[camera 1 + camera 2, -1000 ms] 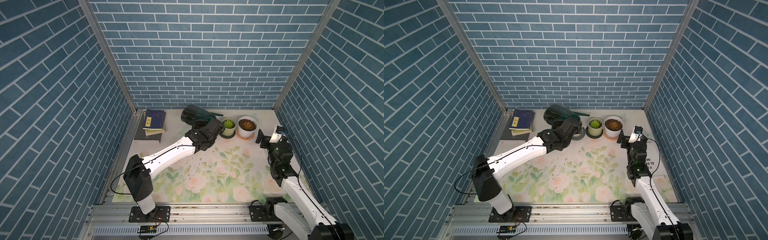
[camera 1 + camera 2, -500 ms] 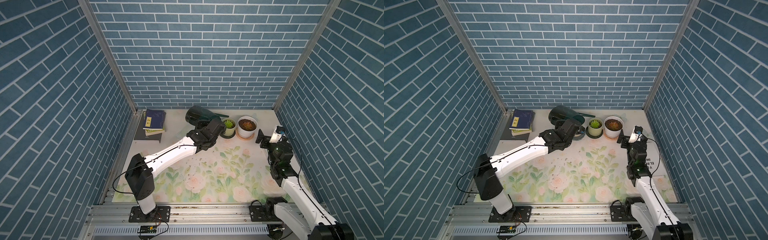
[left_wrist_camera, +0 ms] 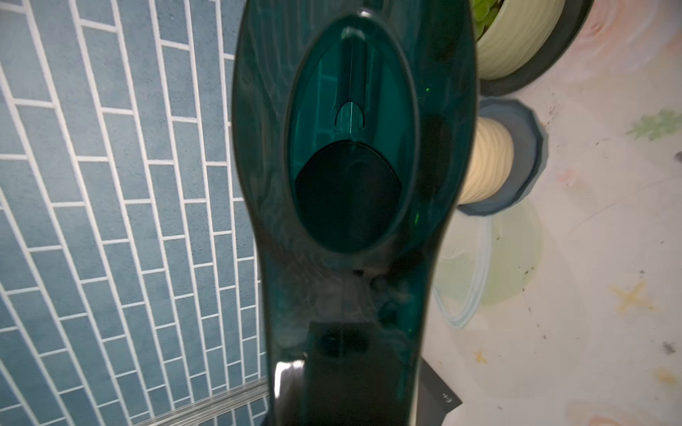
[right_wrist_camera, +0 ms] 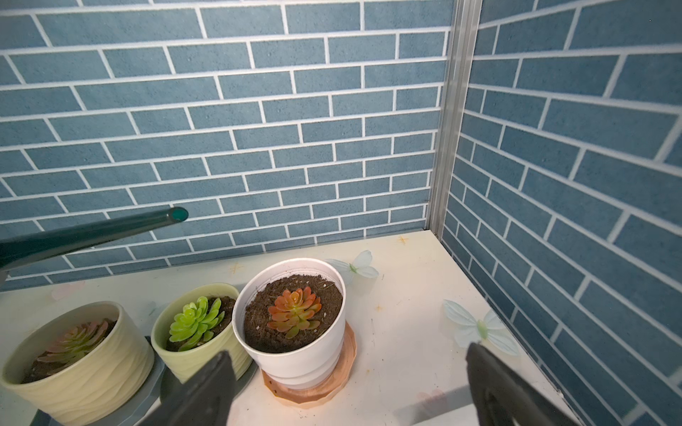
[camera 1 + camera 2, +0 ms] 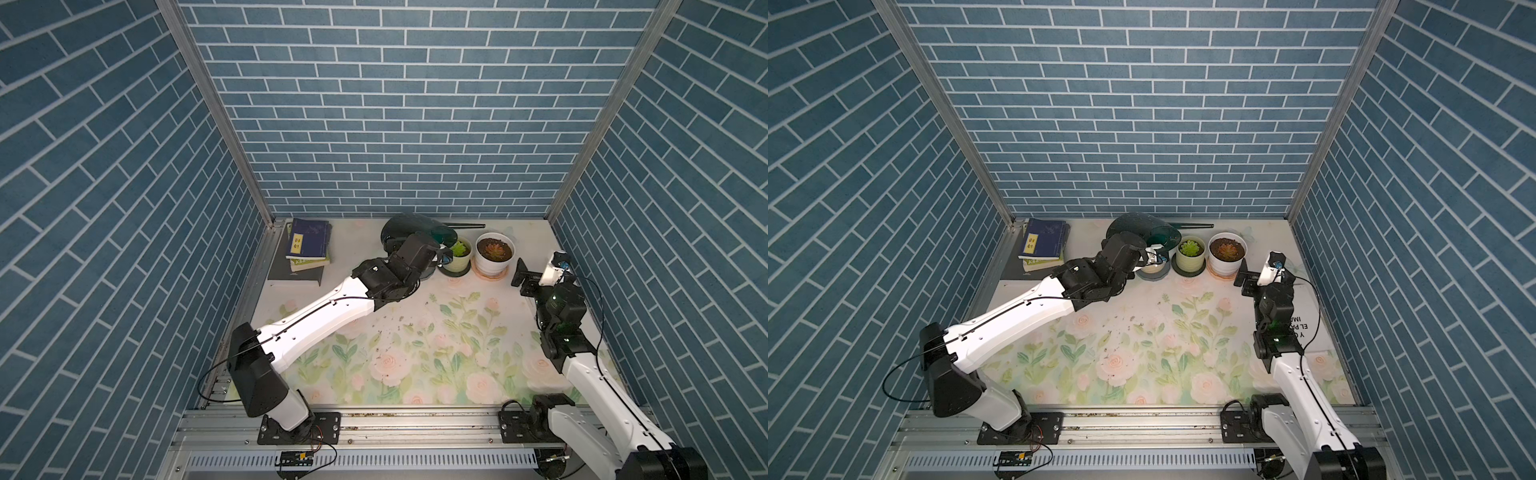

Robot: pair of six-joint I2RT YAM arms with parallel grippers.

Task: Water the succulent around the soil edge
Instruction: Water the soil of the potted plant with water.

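- Floral mat (image 5: 436,345): fills the lower centre of both top views.
- Watering can (image 5: 409,228): dark green, raised and tilted at centre frame. Its handle is pinched by the left gripper (image 5: 1152,257), and its spout (image 4: 177,214) points right.
- Book stack (image 5: 307,245): left of the can.
- White pot (image 4: 306,361): holds the orange succulent (image 4: 294,313).
- Cream pot (image 4: 85,372): holds the pink succulent (image 4: 73,339).
- Green pot (image 4: 173,354): stands between them and holds the green succulent (image 4: 193,324).
- Right gripper (image 4: 348,352): fingers spread and empty, near the white pot.

This is a robot test cell in a lab, dressed as a home corner. Brick-print panels (image 5: 395,124) form three walls, joined by bare aluminium posts (image 5: 217,112). Two robot arms (image 5: 324,320) are bolted to a slotted rail (image 5: 415,432) at the front edge of a floral mat (image 5: 436,340). Succulents (image 5: 494,250) and books (image 5: 309,243) sit near its back edge.
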